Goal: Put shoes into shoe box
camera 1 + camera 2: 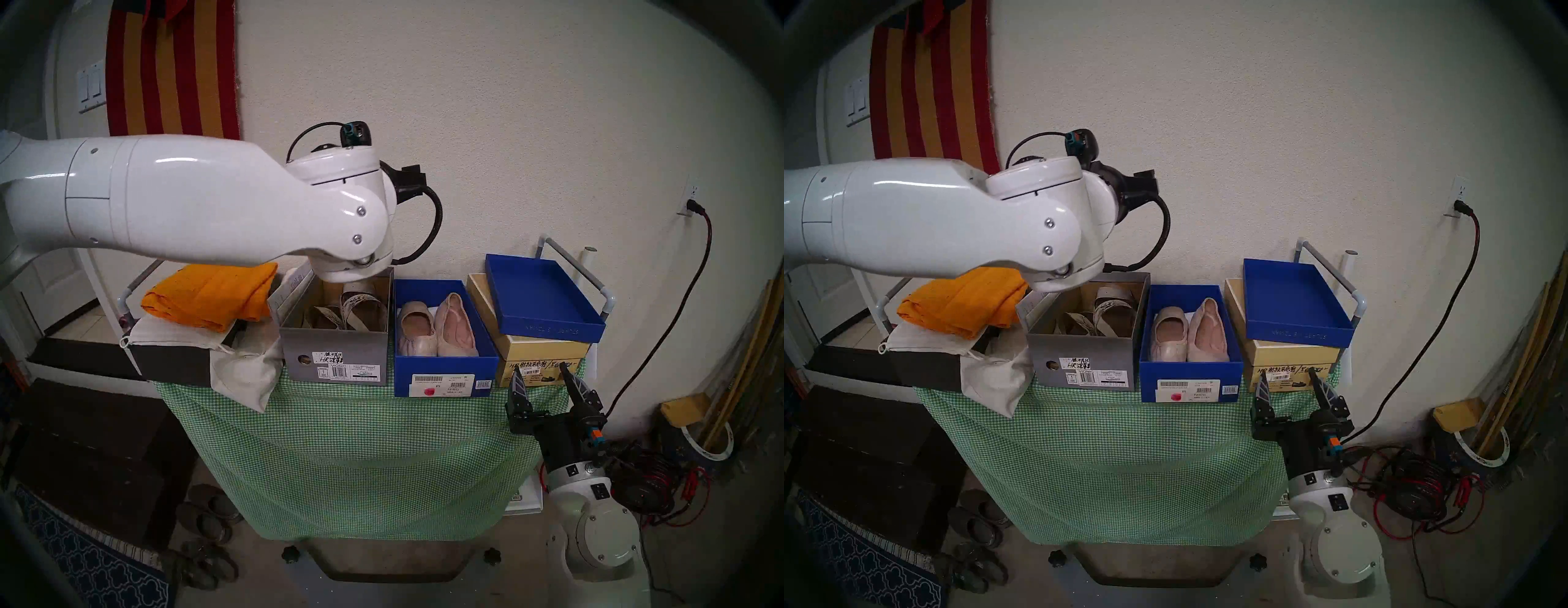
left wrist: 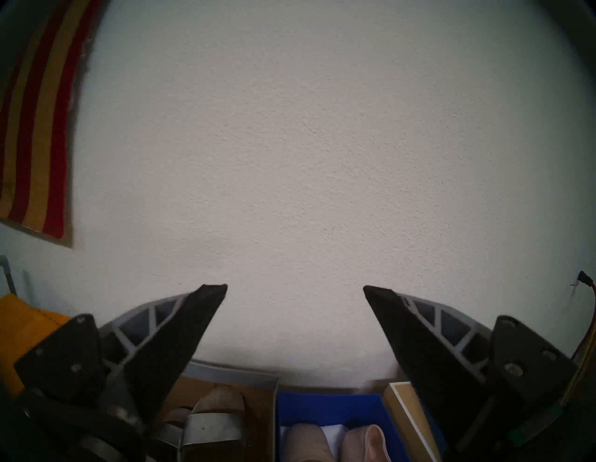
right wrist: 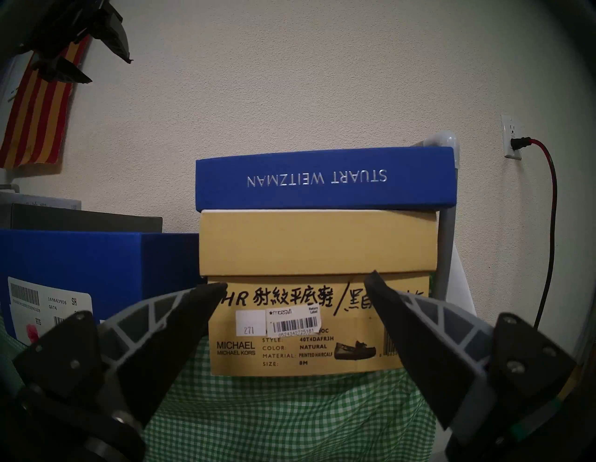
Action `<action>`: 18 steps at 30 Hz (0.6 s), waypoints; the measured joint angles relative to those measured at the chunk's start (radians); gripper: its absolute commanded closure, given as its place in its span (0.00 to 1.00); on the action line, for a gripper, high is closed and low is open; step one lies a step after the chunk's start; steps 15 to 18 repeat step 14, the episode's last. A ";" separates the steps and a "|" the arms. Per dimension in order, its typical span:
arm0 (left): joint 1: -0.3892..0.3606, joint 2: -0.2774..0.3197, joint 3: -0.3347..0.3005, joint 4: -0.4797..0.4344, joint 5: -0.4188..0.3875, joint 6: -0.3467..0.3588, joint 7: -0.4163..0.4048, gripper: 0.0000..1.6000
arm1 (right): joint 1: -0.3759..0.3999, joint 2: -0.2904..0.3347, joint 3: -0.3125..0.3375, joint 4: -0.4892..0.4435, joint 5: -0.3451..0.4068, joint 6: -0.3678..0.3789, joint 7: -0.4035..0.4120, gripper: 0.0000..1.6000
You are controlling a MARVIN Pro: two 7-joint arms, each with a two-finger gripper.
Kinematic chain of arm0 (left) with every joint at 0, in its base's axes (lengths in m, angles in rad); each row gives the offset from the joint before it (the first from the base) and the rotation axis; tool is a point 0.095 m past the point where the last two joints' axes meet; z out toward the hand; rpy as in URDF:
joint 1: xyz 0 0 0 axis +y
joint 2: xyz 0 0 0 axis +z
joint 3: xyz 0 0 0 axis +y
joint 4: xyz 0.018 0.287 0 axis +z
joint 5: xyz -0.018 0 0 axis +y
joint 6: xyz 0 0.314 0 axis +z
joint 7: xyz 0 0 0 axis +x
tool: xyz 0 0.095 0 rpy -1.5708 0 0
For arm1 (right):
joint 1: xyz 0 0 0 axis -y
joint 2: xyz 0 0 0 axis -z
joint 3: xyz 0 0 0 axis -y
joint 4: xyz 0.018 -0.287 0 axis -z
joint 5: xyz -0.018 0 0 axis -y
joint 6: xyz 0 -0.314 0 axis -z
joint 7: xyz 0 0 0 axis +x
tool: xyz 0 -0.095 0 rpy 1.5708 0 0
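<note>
Both beige ballet flats [image 1: 418,331] [image 1: 457,327] lie side by side inside the open royal-blue shoe box [image 1: 445,365] on the table, one toe pointing away from me, the other towards me. They also show in the head right view [image 1: 1168,335] inside the box [image 1: 1191,369]. My left gripper [image 2: 295,287] is open and empty, held high above the boxes and facing the wall; in the head views my wrist hides its fingers. My right gripper [image 1: 541,369] is open and empty, low at the table's front right, facing the tan box.
A grey VIONIC box [image 1: 335,361] holding white sandals stands left of the blue box. A tan Michael Kors box [image 1: 543,352] on the right carries the shallow blue lid [image 1: 547,327]. An orange cloth [image 1: 208,297] and a white bag [image 1: 242,365] lie at the left. Slippers [image 1: 208,513] lie on the floor.
</note>
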 measured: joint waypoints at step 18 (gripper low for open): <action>-0.013 0.085 0.055 -0.034 0.077 -0.063 0.045 0.00 | 0.000 0.000 0.000 0.000 0.000 0.000 0.000 0.00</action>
